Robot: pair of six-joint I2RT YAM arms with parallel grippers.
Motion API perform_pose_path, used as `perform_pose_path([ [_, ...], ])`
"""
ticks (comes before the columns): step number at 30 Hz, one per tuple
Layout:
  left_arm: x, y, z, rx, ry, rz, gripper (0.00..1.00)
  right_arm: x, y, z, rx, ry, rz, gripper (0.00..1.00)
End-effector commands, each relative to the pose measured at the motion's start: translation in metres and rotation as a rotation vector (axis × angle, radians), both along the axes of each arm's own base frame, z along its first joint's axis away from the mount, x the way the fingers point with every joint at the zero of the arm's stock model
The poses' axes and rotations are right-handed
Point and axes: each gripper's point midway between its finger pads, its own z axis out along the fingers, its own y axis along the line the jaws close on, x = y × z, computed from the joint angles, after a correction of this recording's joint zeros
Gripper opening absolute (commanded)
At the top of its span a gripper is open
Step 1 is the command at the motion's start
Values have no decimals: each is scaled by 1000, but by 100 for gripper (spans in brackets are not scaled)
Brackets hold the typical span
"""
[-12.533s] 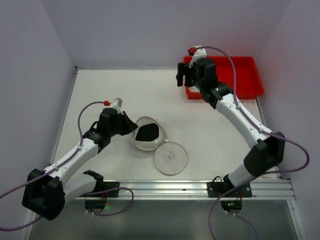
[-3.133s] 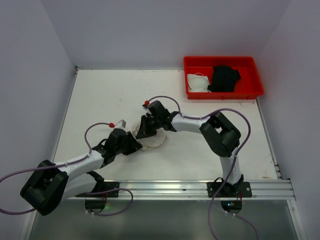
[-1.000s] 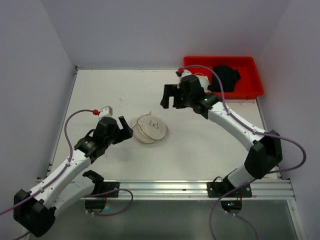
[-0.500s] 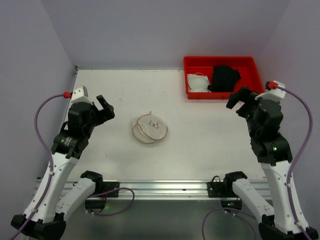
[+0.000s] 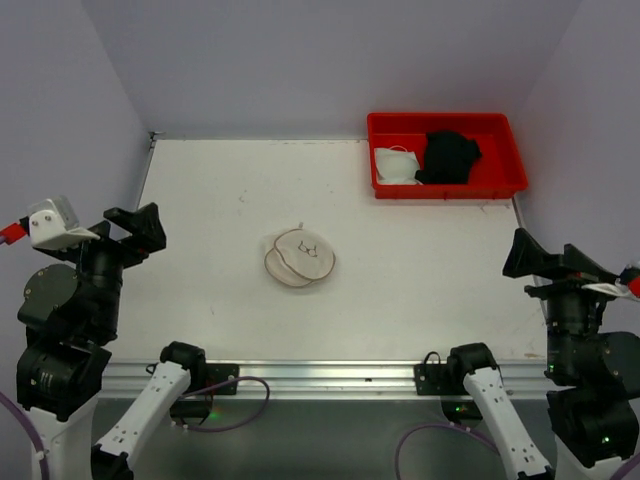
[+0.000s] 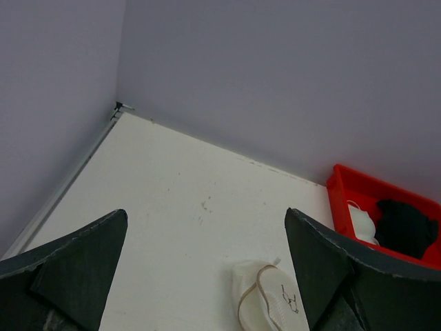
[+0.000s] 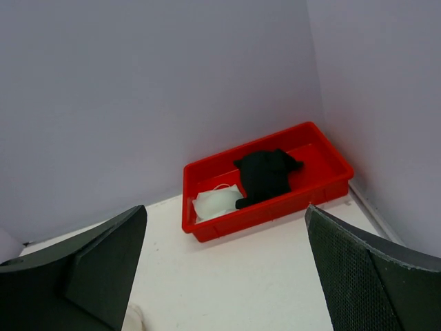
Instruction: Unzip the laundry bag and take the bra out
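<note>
The laundry bag [image 5: 300,258] lies flattened in the middle of the table, its round white face with the small black drawing turned up; the left wrist view shows the bag [image 6: 270,303] below and between the fingers. The black bra [image 5: 447,157] lies in the red tray [image 5: 500,185] at the far right, also visible as the bra [image 7: 265,174] in the right wrist view. My left gripper [image 5: 132,224] is raised at the near left, open and empty. My right gripper [image 5: 545,262] is raised at the near right, open and empty. Both are far from the bag.
A white fabric piece [image 5: 397,165] lies in the tray's left half beside the bra. Grey walls close the table on the left, back and right. A metal rail [image 5: 320,375] with the arm bases runs along the near edge.
Both arms have drawn back from the table's middle to the near corners and risen. The bag has been flattened, and the black bra has gone from the bag into the tray.
</note>
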Motion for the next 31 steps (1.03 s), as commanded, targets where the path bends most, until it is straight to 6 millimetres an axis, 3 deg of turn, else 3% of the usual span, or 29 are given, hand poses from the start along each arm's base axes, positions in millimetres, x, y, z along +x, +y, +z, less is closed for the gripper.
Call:
perform_pose_path([
  [1, -16, 14, -5, 45, 29, 48, 100, -15, 2, 2, -61, -20, 30, 99],
  [10, -44, 33, 5, -15, -44, 128, 100, -31, 14, 8, -90, -98, 111, 99],
  [26, -23, 11, 0, -20, -29, 33, 100, -27, 17, 6, -108, -114, 131, 99],
  [31, -13, 5, -9, -19, -1, 13, 100, -22, 20, 2, -114, -81, 144, 99],
])
